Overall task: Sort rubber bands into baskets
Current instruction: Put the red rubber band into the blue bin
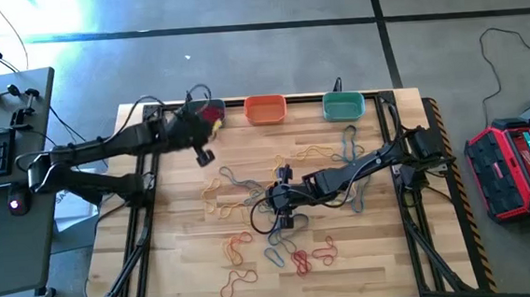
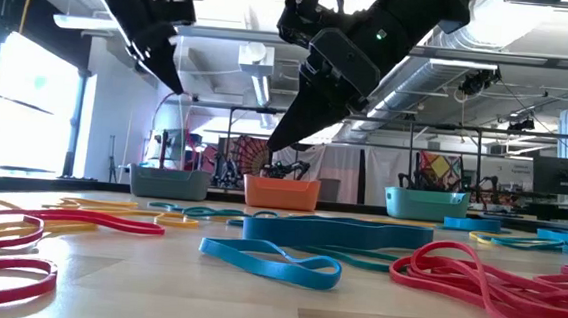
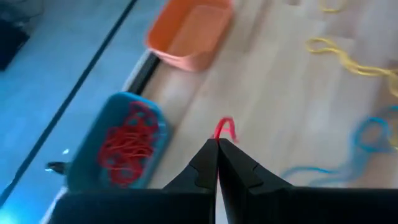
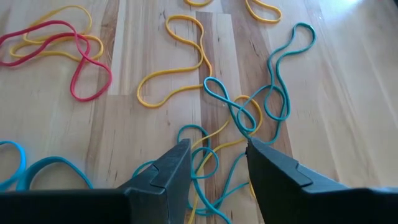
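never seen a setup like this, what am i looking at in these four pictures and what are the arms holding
Two dark robot arms work over a wooden table. One picture looks straight down on it, one looks level across the tabletop, and two come from cameras on the arms' wrists.

Loose rubber bands in red, yellow and blue lie scattered on the wood. Three baskets stand along the far edge: a grey-blue basket already holding red bands, an orange basket and a teal basket.

The left tool is shut on a red band near the grey-blue basket. The right tool is open over a tangle of teal and yellow bands, holding nothing.
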Controlling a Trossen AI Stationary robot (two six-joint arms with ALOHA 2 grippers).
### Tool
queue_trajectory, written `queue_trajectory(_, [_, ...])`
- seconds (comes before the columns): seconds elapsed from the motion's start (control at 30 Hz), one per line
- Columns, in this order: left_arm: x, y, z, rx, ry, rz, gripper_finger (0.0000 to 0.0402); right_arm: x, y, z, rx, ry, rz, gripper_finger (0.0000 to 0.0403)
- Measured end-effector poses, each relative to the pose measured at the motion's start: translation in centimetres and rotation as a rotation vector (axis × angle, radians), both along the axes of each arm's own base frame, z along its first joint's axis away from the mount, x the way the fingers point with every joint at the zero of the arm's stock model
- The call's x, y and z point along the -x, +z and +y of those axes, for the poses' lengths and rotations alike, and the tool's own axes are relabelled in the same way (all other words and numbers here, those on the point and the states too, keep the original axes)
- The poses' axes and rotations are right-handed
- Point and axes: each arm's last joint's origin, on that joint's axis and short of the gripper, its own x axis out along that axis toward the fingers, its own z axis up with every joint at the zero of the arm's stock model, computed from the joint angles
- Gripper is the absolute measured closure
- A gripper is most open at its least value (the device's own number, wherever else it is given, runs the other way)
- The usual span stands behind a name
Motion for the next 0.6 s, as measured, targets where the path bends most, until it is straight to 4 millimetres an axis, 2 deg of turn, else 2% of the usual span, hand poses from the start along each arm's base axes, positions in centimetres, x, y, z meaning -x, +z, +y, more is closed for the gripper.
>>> queue_trajectory(0.23, [1.0, -0.7, 4.9, -0.001, 0.062, 0.021, 0.0401, -0.1, 0.0, -0.3, -0.001, -0.009, -0.001, 0.0259])
queue_trajectory(0.6, [1.4, -3.6, 11.7, -0.032, 0.168, 0.079, 0.0401, -0.1, 0.0, -0.3, -0.001, -0.009, -0.003, 0.0259])
